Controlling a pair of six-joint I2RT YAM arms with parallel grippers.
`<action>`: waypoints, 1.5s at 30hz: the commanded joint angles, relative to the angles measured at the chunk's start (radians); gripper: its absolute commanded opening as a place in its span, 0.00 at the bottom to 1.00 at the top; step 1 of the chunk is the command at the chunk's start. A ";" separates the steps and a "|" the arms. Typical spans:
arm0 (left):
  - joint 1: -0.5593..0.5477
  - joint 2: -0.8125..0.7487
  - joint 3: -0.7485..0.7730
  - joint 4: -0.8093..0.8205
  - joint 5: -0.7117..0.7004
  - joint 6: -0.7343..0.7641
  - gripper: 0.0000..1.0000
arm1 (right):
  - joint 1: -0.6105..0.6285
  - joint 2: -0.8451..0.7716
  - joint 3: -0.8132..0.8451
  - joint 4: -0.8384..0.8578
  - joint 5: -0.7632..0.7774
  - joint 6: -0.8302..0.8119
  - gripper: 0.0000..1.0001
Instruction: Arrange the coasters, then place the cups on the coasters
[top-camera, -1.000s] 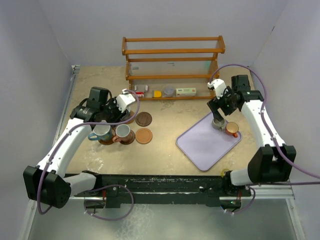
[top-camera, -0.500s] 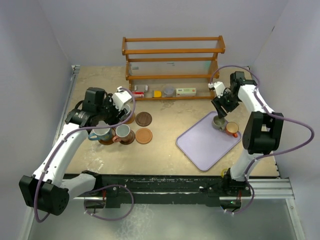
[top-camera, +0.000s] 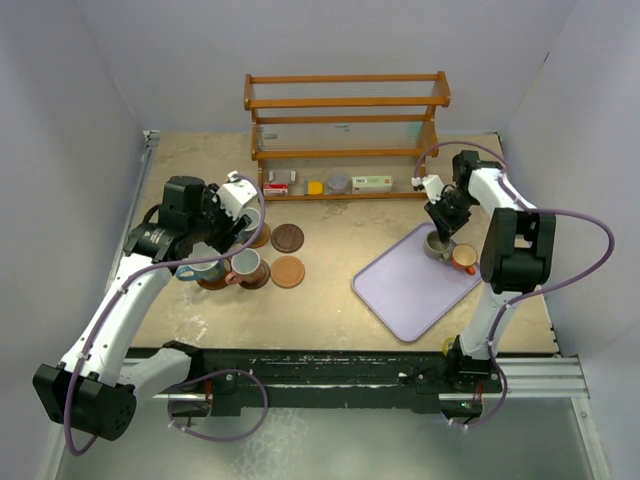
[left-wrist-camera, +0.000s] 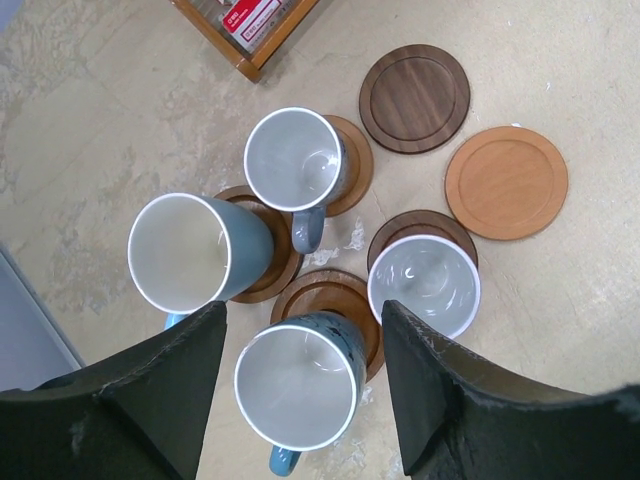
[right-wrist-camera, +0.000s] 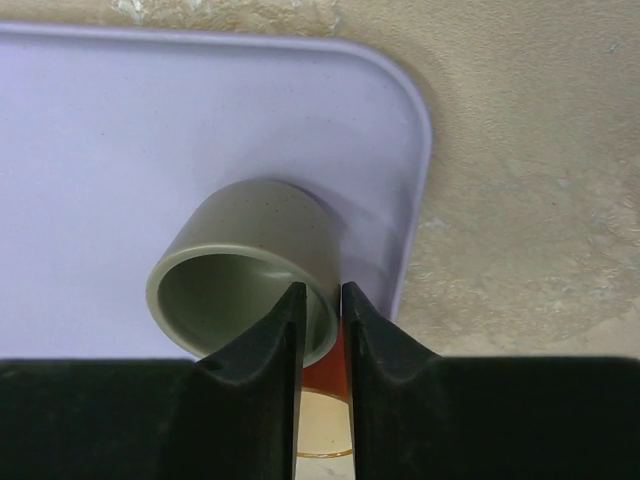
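Coasters (left-wrist-camera: 506, 182) flat round wood, glossy ceramic cups (left-wrist-camera: 296, 162), right claw (right-wrist-camera: 322, 302) pinching olive cup (right-wrist-camera: 255, 218)

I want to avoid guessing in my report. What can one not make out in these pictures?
- Right wrist: orange cup mostly hidden behind the right claw and grey cup; whether that claw grips the grey cup's wall is unclear.
- Left wrist: big blue cup, handle mostly behind the left claw.
- Top: box on the shelf, label too small to read.
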 joint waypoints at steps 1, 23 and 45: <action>0.006 -0.023 0.002 0.050 -0.017 -0.020 0.61 | -0.003 -0.012 0.032 -0.047 -0.025 -0.014 0.20; 0.008 -0.046 0.034 0.100 -0.179 -0.056 0.86 | 0.022 -0.272 -0.015 -0.031 -0.153 0.184 0.00; 0.006 -0.015 0.031 0.239 -0.302 -0.160 0.92 | 0.354 -0.376 0.051 0.149 -0.097 0.630 0.00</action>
